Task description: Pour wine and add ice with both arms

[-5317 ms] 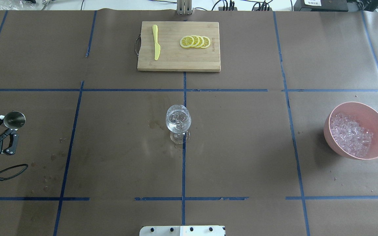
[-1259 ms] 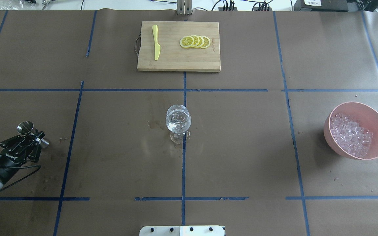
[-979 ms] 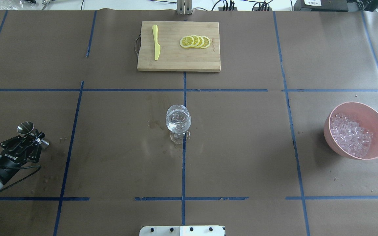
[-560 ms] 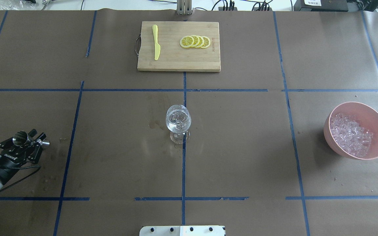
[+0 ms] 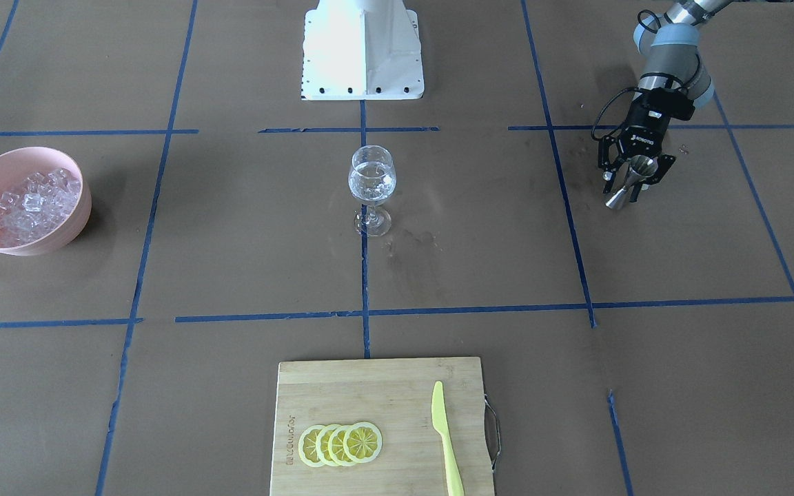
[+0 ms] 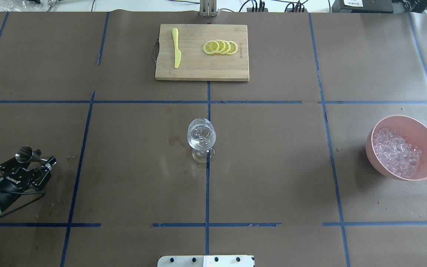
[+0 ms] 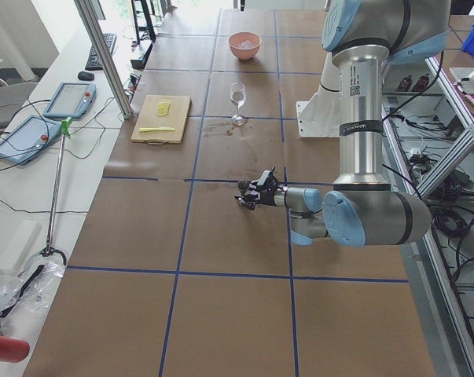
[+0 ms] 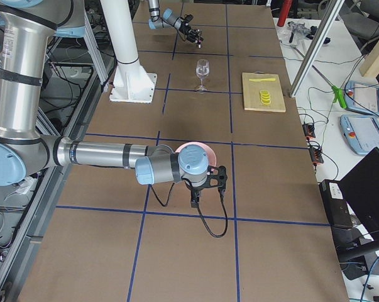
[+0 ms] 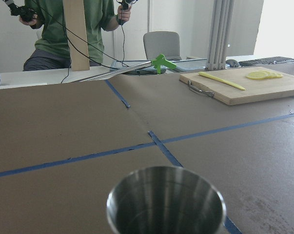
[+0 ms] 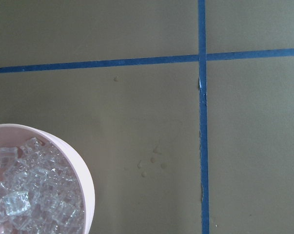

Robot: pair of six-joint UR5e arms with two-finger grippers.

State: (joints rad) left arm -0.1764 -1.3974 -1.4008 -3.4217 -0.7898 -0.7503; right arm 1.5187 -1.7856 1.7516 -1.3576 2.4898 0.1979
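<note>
Brown-papered and crossed with blue tape, the table point(image 6: 272, 167) spreads wide. Nearest, the left gripper point(image 5: 633, 178) brackets a metal cup point(image 9: 166, 209) low down, well apart from the glass point(image 6: 201, 135) mid-table. Whether it grips I cannot tell, and any wine is too faint to see. Setting the cup down seems the step in hand. The right gripper point(image 8: 206, 184), open, hangs by the bowl point(image 6: 424, 133) of ice point(image 6: 395, 152). Beyond sit a cutting board point(image 6: 198, 66) and a person point(image 9: 73, 29).

We find the wine glass point(image 6: 201, 138) mid-worktop point(image 6: 272, 167); ice point(image 6: 397, 154) in a bowl point(image 6: 426, 133) by the right edge, jigger point(image 6: 25, 154) by the left, cutting board point(image 6: 198, 66) at the far edge.
</note>
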